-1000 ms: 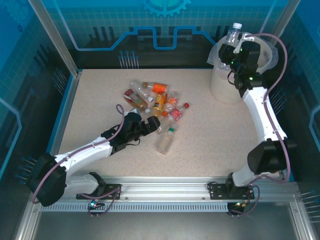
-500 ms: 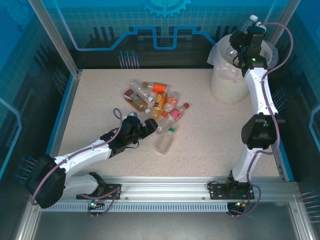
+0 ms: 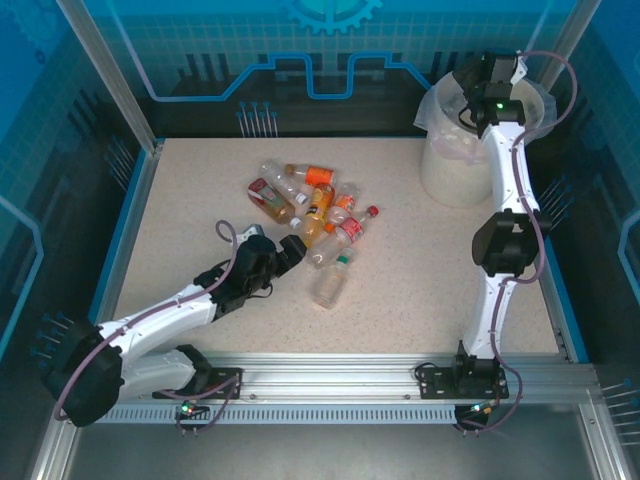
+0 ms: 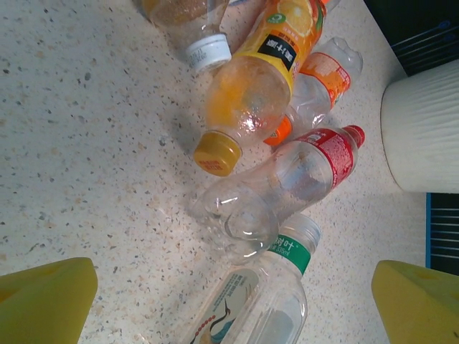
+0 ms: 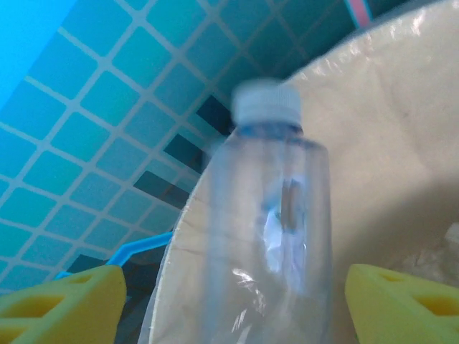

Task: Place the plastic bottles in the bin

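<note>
- Clear plastic bottle [image 5: 269, 215] loose between the parted jaws of the right gripper [image 5: 233, 287], bin [image 5: 387, 129] just behind — light, thin-walled.
- Left gripper [image 4: 233, 276] jaws wide apart; green-banded bottle [image 4: 251, 315] and others on the table ahead — probably slick, crushable; best pinched across the body.

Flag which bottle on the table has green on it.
The clear bottle with the green neck band, lying slightly apart from the cluster; the other bottles show little green, mostly orange, red or white.

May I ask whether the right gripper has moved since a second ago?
Yes: right gripper shifted rightward, from the bin's left rim toward its middle.
</note>
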Robot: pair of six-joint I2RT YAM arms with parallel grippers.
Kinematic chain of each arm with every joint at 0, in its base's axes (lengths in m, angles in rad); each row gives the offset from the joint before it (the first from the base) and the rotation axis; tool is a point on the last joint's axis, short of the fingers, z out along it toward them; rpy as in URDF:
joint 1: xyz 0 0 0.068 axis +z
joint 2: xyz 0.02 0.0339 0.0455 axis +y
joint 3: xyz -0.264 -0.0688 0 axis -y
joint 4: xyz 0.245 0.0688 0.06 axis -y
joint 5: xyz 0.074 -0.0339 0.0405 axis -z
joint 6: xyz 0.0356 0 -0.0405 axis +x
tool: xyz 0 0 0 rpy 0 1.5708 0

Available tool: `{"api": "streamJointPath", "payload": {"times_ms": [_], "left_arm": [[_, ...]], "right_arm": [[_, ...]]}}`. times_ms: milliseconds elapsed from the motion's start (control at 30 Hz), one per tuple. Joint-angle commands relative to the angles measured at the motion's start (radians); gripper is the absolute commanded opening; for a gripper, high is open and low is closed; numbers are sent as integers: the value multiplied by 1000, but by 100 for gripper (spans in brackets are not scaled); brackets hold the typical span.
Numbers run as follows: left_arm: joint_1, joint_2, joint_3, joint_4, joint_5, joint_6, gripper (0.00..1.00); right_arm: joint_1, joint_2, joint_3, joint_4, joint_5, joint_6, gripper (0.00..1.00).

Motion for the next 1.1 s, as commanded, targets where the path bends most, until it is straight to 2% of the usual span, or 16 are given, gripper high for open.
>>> {"api": "streamJointPath", "payload": {"times_ms": [0,100,533,800,1067], "left_arm": [[13,-19,-7,-34,-39,-11,99],[13,-18,-12,-39,-37,-14,99],[28,9,-2,-51,-27,-12,99],[76,56,40,-76,23,-14,99],[158,174,162,-171,87,27,99]], "right_arm": [[-8,24,75,-99,5,73,90],[-8,6,70,-106,8,67,94],[-4,-154,-58,-74,-52,-49,97],[5,-342,-258,-32,-136,-201,100],[55,-630,-600,74,-208,-366,100]]}}
